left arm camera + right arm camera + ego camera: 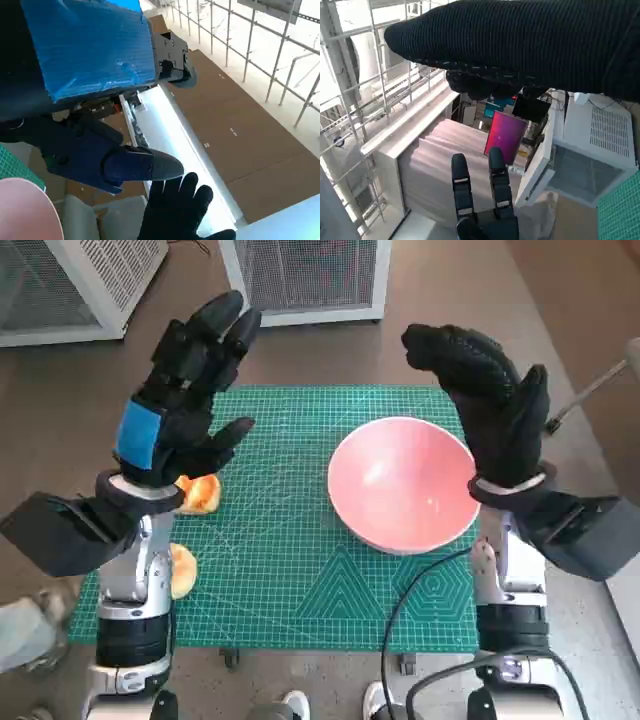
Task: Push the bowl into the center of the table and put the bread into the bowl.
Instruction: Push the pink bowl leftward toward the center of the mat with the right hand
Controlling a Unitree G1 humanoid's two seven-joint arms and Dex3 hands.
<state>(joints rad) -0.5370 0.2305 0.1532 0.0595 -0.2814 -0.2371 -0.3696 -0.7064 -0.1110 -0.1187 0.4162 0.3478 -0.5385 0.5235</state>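
Nearest us, one bread (183, 569) lies by the left forearm; another (201, 492) sits beneath the left hand (180, 400). The bowl (402, 483) rests right of the worktop (290, 570) centre. Left hand and right hand (495, 405) are raised, fingers spread, holding nothing.

pink bowl (402, 483): upright, mat right | bread (200, 493): mat left

No legible text, label, brand or number anywhere.
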